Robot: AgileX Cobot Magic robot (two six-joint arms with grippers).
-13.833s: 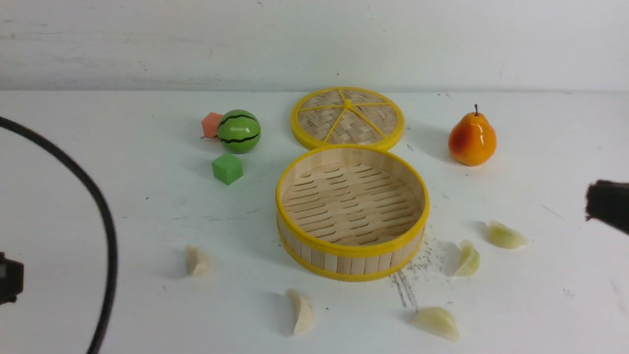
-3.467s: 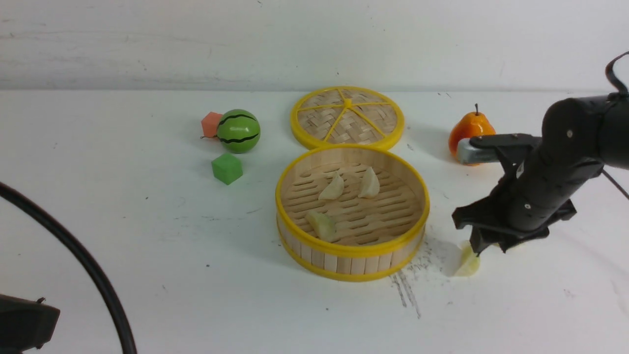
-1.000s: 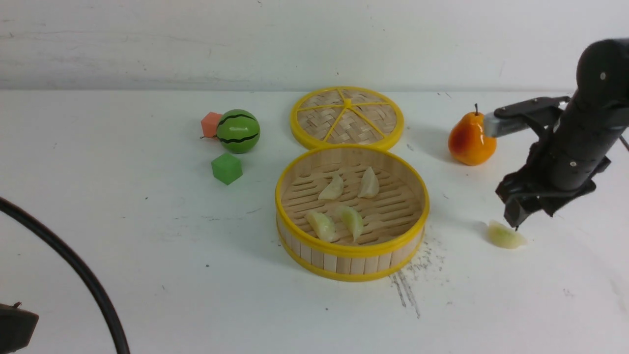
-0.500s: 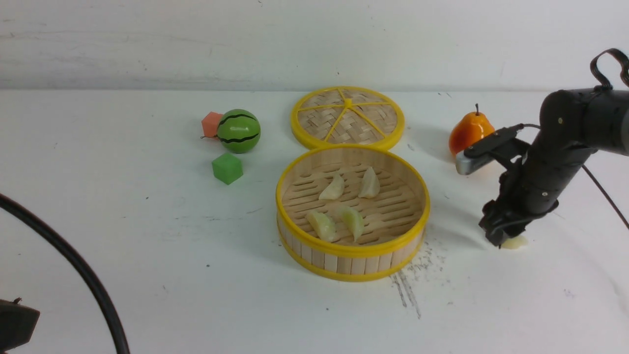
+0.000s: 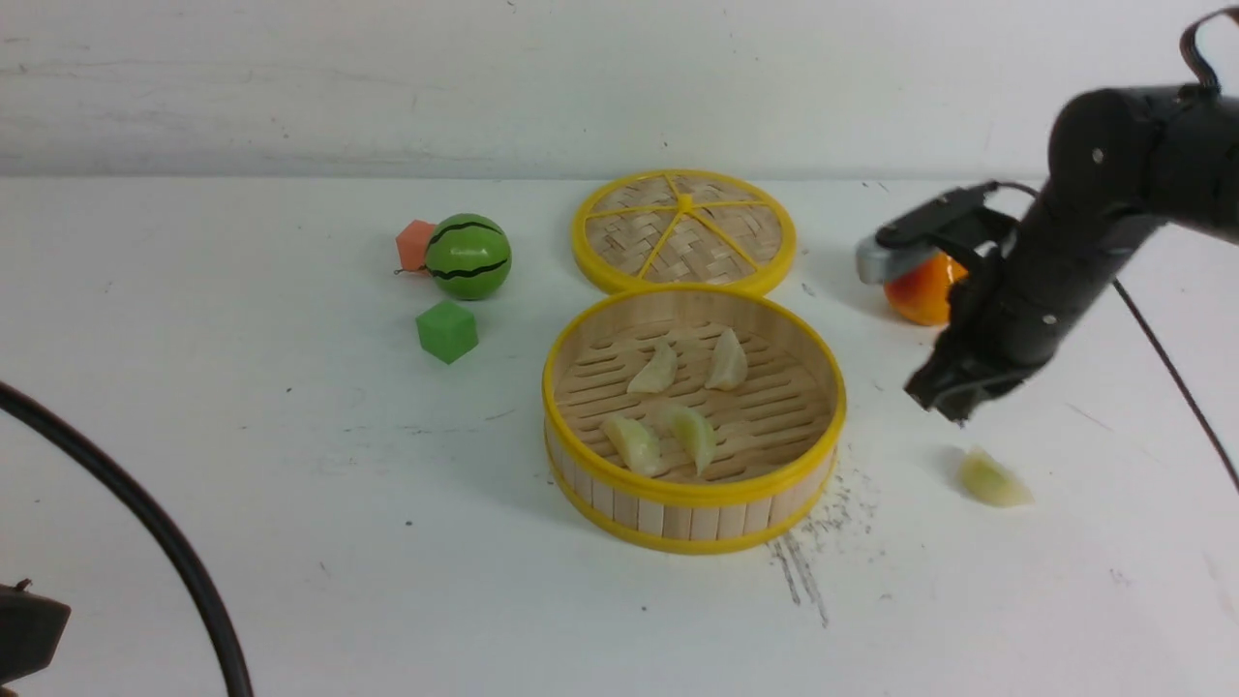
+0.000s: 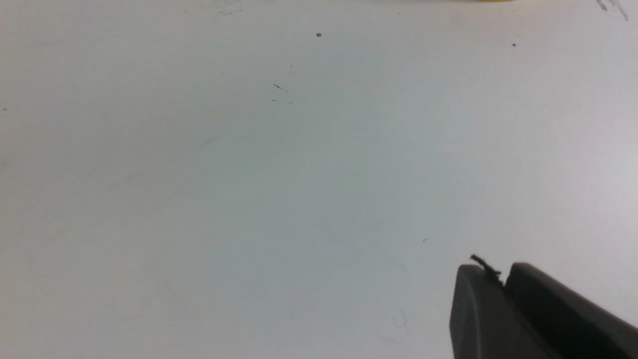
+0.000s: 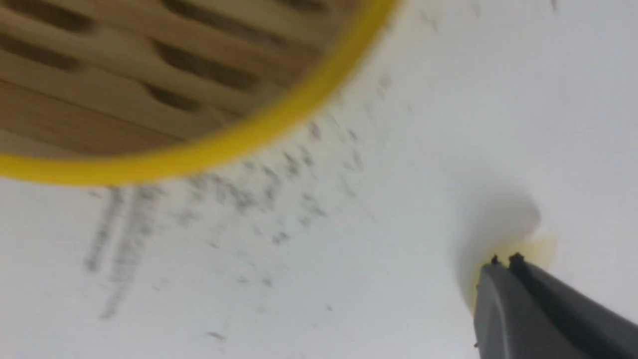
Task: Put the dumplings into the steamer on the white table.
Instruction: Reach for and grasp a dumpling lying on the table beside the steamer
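Bamboo steamer [image 5: 692, 518] with four dumplings [image 5: 634, 443]

a striped green watermelon [image 5: 468, 257] sits just beside an orange-red block [image 5: 413, 245], a green cube [image 5: 446, 331] near in front. to their right lies a woven lid [image 5: 684, 232] with yellow spokes, then an orange pear [image 5: 917, 296], partly hidden.

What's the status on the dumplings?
Right hand shut, empty, above fifth dumpling. Left hand shut. Four dumplings in steamer; fifth loose on white table. Nothing between it and steamer.
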